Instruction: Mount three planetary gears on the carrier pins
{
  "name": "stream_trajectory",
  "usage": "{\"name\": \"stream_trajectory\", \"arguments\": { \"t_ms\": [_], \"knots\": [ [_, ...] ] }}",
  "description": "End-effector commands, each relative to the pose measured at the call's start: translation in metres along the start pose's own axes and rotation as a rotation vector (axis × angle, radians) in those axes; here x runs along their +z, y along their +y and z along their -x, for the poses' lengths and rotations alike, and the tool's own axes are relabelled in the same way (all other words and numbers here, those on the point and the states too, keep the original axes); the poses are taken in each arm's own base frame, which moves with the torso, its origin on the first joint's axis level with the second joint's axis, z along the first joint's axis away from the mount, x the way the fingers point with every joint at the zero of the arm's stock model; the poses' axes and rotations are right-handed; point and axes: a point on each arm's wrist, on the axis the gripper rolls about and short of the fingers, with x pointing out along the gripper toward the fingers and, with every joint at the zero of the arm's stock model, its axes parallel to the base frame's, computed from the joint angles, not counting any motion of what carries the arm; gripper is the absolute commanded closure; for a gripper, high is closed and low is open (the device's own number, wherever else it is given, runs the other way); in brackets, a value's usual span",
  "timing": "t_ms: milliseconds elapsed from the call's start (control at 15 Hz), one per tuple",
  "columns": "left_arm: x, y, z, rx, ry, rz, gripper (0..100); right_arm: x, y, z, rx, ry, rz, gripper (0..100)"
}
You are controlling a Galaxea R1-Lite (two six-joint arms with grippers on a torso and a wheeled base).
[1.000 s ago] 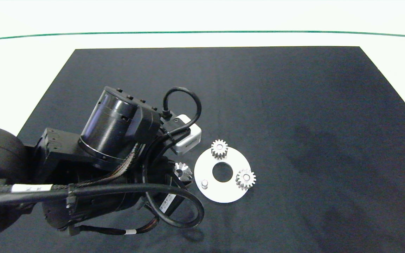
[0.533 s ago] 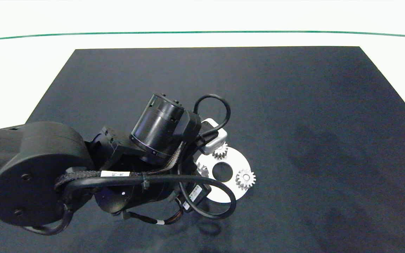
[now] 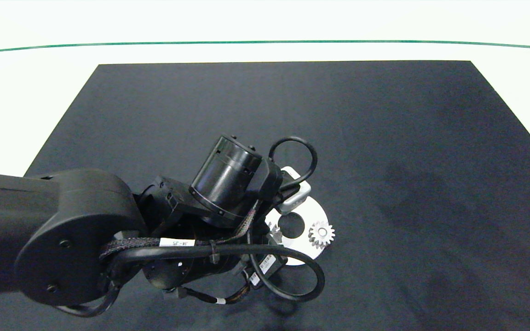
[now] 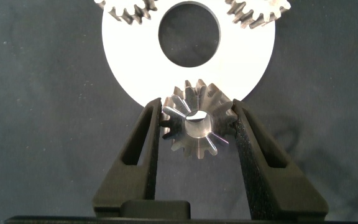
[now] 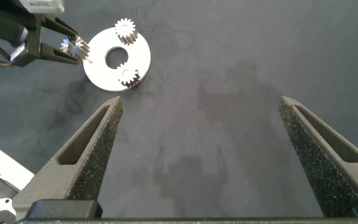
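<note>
Gear (image 4: 194,124) sitting clamped in my left gripper (image 4: 196,127) over disc (image 4: 253,62) edge, two gears (image 5: 128,76) already seated, my right gripper (image 5: 201,134) hanging wide apart, well off.

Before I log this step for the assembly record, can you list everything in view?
planetary gears: three, silver; two seated on the carrier disc, one held over the disc's edge.
carrier disc: one, white, large centre hole, on the mat.
mat: one, black, covering the table.
table: one, white, green line along the far side.
left gripper: shut on the third gear, at the disc.
right gripper: open, raised above the mat away from the disc.
</note>
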Motion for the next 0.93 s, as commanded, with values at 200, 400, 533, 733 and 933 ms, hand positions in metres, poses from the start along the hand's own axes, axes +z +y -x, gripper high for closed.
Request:
{"name": "stream_trajectory", "arguments": {
  "t_ms": [200,400,533,733,933],
  "knots": [
    [-0.0016,0.0002,-0.0088,0.004,0.023,-0.007,90,-0.0004,-0.0004,0.0015,-0.002,-0.002,0.001,0],
    [-0.0028,0.0003,-0.0113,0.005,0.031,-0.008,90,-0.0004,-0.0004,0.0015,-0.002,-0.002,0.001,0],
    [-0.0029,0.0006,-0.0120,0.006,0.032,-0.007,90,-0.0004,-0.0004,0.0015,-0.002,-0.002,0.001,0],
    [-0.0027,0.0005,-0.0125,0.007,0.030,-0.007,90,-0.0004,-0.0004,0.0015,-0.002,-0.002,0.002,0],
    [-0.0026,0.0000,-0.0148,0.007,0.028,-0.006,90,-0.0004,-0.0005,0.0020,-0.002,-0.004,0.002,0]
  ]
}}
